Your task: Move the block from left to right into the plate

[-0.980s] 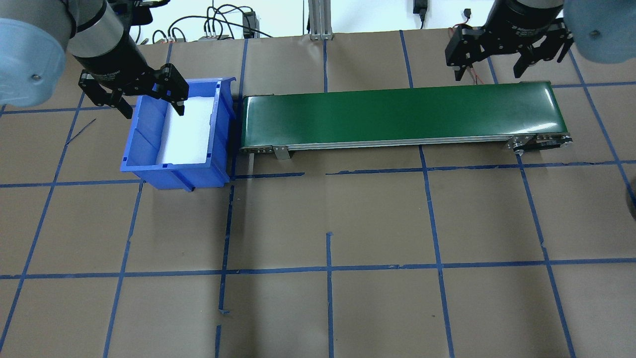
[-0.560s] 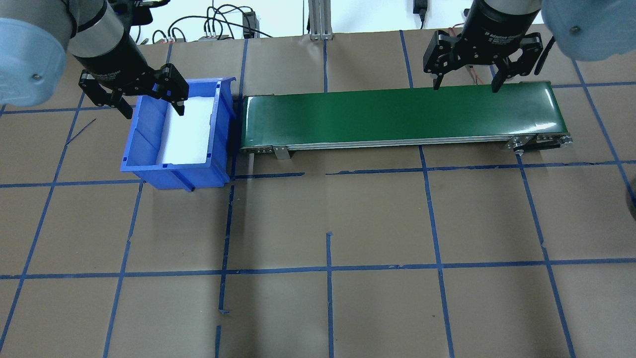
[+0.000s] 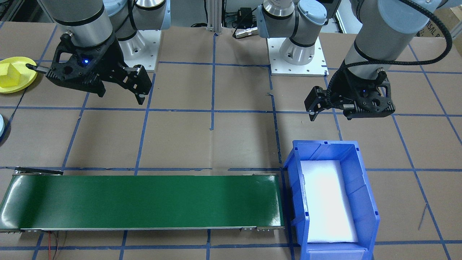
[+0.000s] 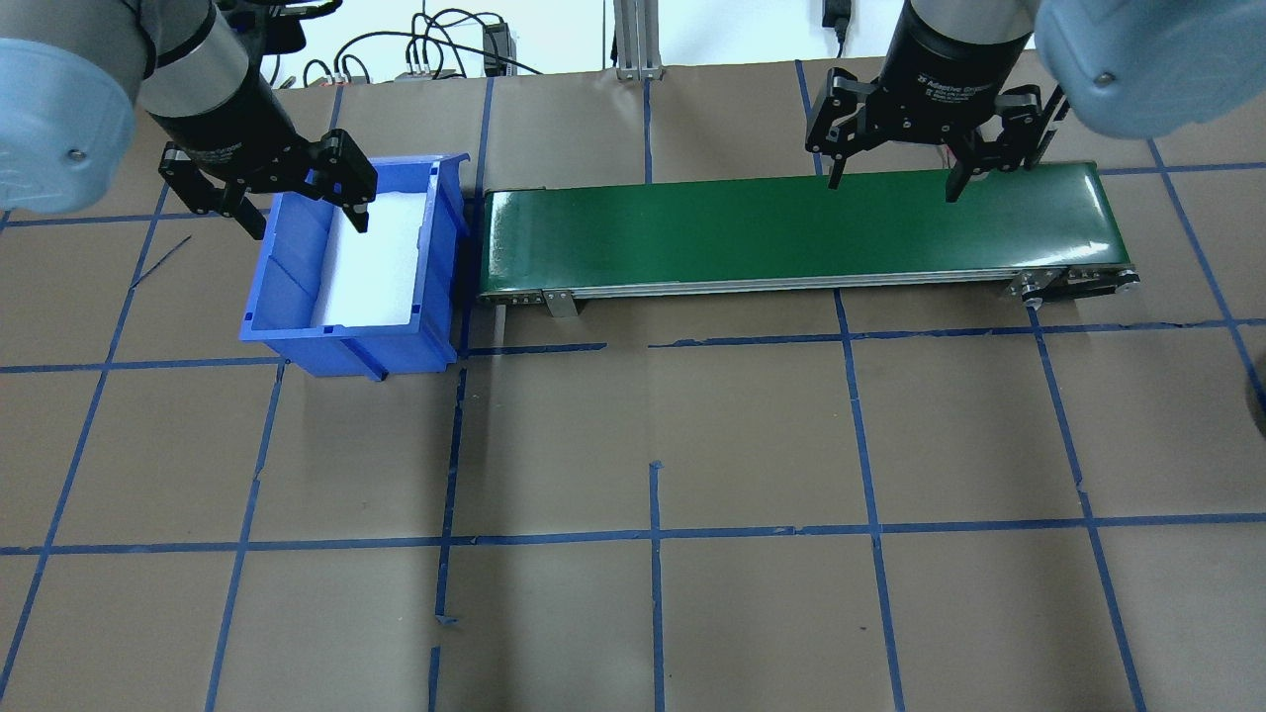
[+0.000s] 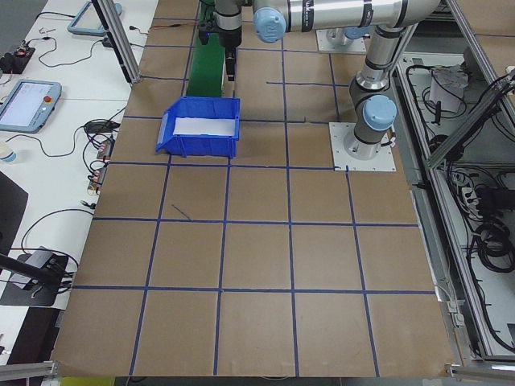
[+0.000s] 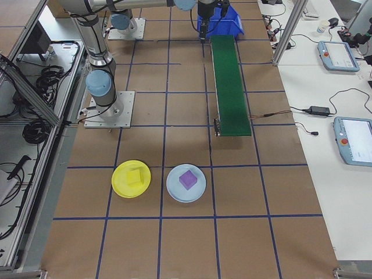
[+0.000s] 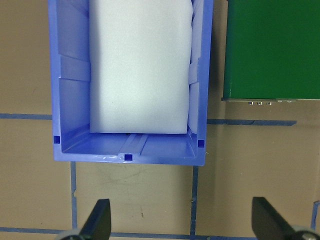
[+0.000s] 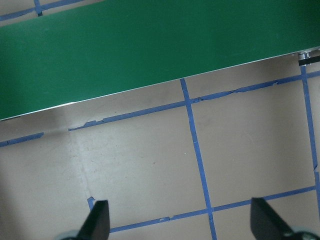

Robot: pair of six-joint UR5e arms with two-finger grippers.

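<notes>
The belt and the bin hold no block that either arm could pick up at the moment. The green belt (image 4: 791, 232) is bare from end to end. The blue bin (image 4: 292, 272) at its left end shows only a white foam pad (image 4: 381, 257) and no block. My judgement is that the transfer is done or between rounds, with no pick or carry under way. The yellow plate (image 6: 119, 186) sits well off the belt's right end, on the robot's side, with a pale blue plate (image 6: 174, 190) just beside it. The left gripper (image 4: 309, 227) hangs over the near-left corner of the bin with its jaws spread wide and nothing between them. The right gripper (image 4: 890, 188) hovers over the far edge of the belt's right half, equally released and empty; its wrist view shows only belt and paper below the fingers. The yellow block (image 6: 135, 176) already lies inside the yellow plate, roughly in the middle, and a purple block (image 6: 188, 179) lies in the blue one. The task's block is therefore far from both sets of jaws, beyond the belt's right end, and closer to the right arm than to the left. If another block is expected, the next move would need the left arm to find one in the bin and set it on the belt. With none showing, retreating to rest looks more likely.
</notes>
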